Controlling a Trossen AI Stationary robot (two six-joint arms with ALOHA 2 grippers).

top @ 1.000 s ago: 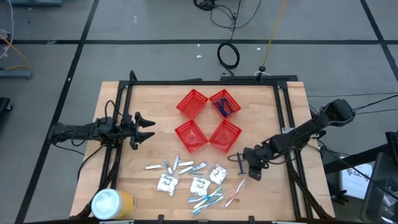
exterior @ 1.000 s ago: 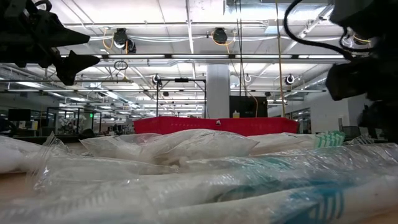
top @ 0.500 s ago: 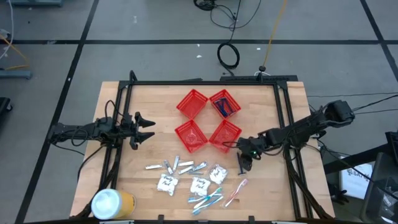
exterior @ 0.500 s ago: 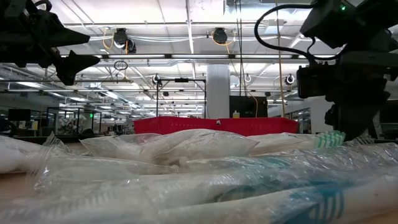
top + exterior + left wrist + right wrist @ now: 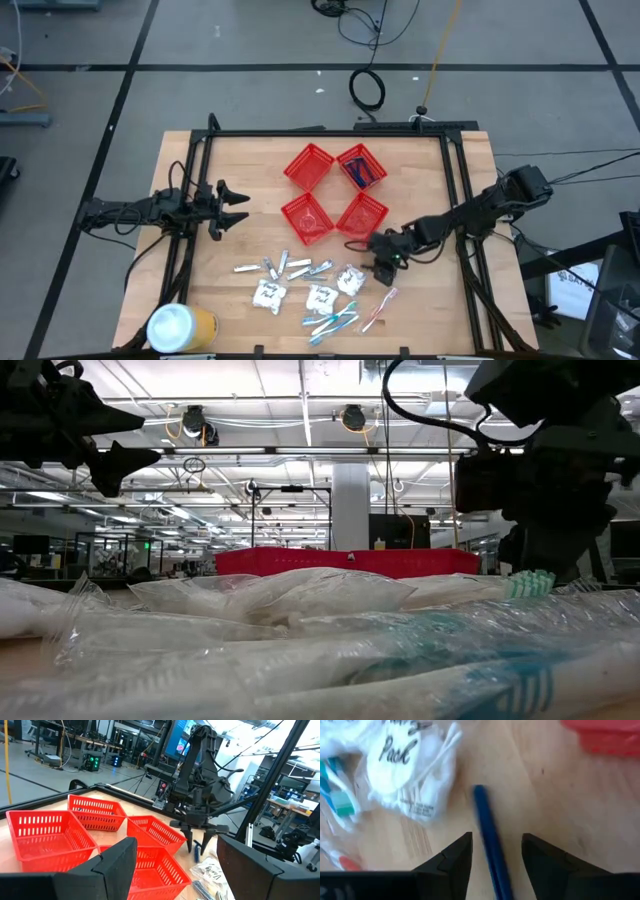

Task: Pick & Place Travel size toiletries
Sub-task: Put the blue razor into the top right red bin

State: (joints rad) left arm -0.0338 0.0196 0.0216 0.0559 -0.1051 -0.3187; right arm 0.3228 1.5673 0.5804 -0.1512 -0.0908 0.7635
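Observation:
The travel size toiletries (image 5: 310, 285) lie in a loose pile near the table's front edge: white sachets (image 5: 405, 765), little tubes and pastel toothbrushes (image 5: 530, 582). One dark blue razor (image 5: 485, 815) lies flat on the wood at the pile's right. My right gripper (image 5: 496, 840) is open and points steeply down over it, one finger on each side of the razor's handle, and I see no touch. In the high view this gripper (image 5: 384, 262) hides the razor. My left gripper (image 5: 235, 205) waits open and level at the table's left side.
Four red mesh baskets (image 5: 335, 192) stand in a square at the table's middle. The far right one (image 5: 361, 167) holds blue razors. A yellow can with a white lid (image 5: 180, 327) stands at the near left corner. A black frame (image 5: 455, 200) runs along the table's sides.
My right gripper has gone toward the table's left edge and down, from beside the blue razor to right over it, close to the wood. The razor and the pile have stayed where they were.

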